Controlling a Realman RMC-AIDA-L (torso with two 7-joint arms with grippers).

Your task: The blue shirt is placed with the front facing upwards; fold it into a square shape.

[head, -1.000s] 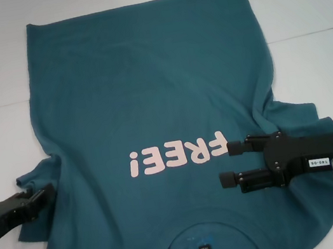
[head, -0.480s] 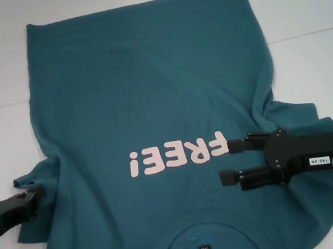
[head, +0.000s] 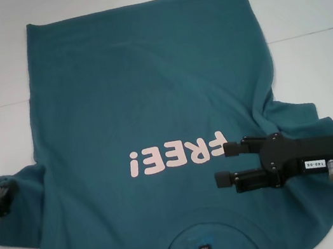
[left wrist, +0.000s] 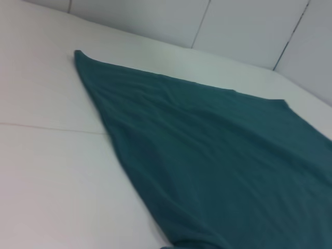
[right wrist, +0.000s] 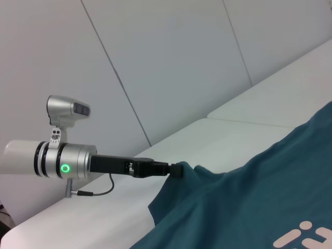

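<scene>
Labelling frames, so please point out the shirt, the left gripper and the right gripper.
shirt (head: 147, 89), head view, plain chest cloth.
left gripper (right wrist: 176, 170), right wrist view, tip pinching the sleeve.
right gripper (head: 225, 164), head view, between open fingertips.

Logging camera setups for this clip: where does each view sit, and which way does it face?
Head: above, looking down at the shirt; left claw on the sleeve, right claw open above the chest.
Left wrist: low, facing across the shirt on the table; no body shows.
Right wrist: facing across to the left claw on the sleeve.
All share the shirt.
</scene>
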